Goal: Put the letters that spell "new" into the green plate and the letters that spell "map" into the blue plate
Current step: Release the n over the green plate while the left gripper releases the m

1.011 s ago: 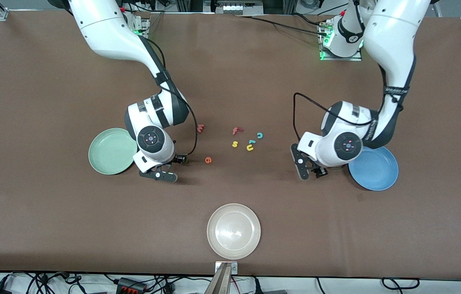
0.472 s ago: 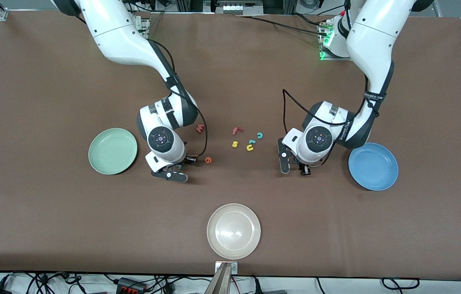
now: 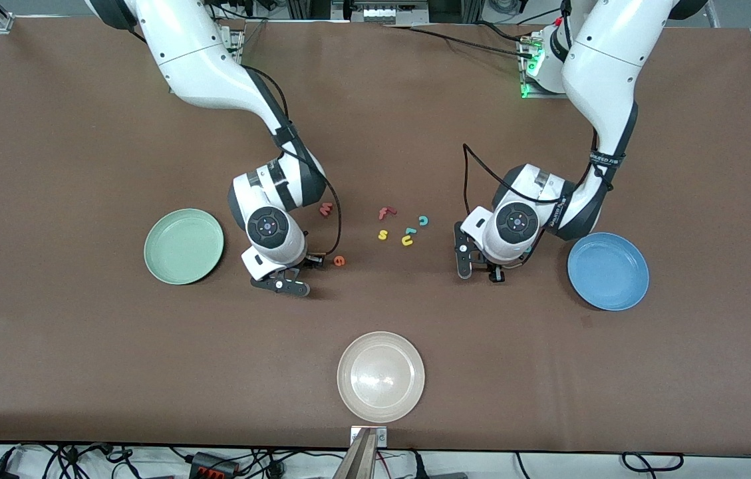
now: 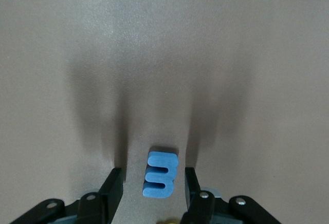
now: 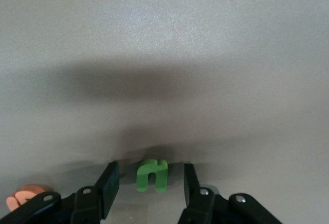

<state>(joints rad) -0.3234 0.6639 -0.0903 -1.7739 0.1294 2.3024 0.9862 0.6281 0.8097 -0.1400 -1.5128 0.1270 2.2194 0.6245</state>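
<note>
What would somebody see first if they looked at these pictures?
Two big white robot arms reach down to the brown table. The left gripper has its fingers around a blue m near the blue plate, with gaps showing on both sides. The right gripper does the same around a green n between the green plate and the orange e. Colourful little letters lie scattered between the arms.

m (image 4: 161,175) between left end effector (image 4: 153,189) fingers, n (image 5: 152,174) between right end effector (image 5: 148,185) fingers
</note>
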